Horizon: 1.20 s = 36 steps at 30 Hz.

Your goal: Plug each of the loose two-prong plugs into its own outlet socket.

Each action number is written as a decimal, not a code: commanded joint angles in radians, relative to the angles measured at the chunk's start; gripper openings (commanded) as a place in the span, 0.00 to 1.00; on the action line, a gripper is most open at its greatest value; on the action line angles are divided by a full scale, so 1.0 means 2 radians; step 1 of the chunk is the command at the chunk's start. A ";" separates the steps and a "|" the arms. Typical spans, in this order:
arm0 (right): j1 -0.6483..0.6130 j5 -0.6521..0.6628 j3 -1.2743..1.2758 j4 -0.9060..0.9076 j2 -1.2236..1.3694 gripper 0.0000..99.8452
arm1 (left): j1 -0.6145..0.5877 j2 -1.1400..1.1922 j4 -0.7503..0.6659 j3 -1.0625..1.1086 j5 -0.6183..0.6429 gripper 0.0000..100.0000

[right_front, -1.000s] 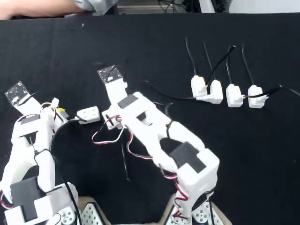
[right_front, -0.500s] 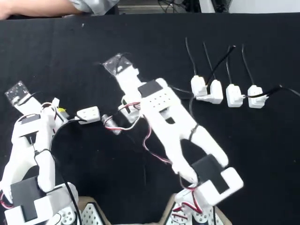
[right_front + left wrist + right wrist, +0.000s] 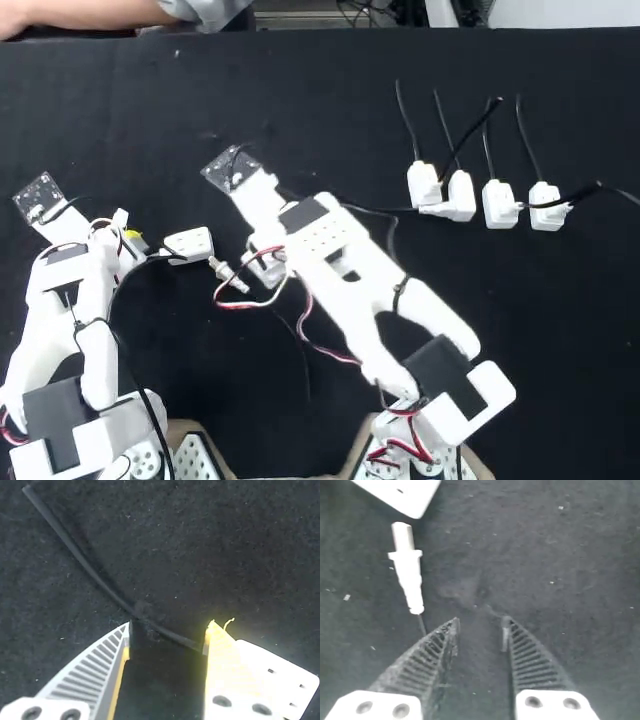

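The right gripper (image 3: 480,621) hangs over the black table (image 3: 330,90) with its fingers spread and nothing between them. The loose plug (image 3: 228,275) lies flat just beside one fingertip, at about four o'clock from the single white socket (image 3: 190,243), near it but apart, with its prong end turned toward it. At nine o'clock from that socket the left gripper (image 3: 168,627) is also spread, a thin black cord (image 3: 80,560) crossing the gap at its tips, while a row of four white blocks (image 3: 498,203) with cords sits toward the table's two o'clock side.
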 commanded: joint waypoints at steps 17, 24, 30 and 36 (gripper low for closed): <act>-0.010 -0.068 0.064 -0.058 -0.062 0.12 | 0.007 -0.005 -0.004 -0.008 0.005 0.24; -0.010 -0.068 0.079 -0.097 -0.060 0.12 | 0.014 -0.004 -0.004 -0.005 0.005 0.24; -0.010 -0.068 0.127 -0.166 -0.062 0.12 | 0.023 -0.005 -0.002 0.002 0.005 0.24; -0.010 -0.068 0.138 -0.184 -0.060 0.12 | 0.029 -0.005 -0.005 0.004 0.005 0.24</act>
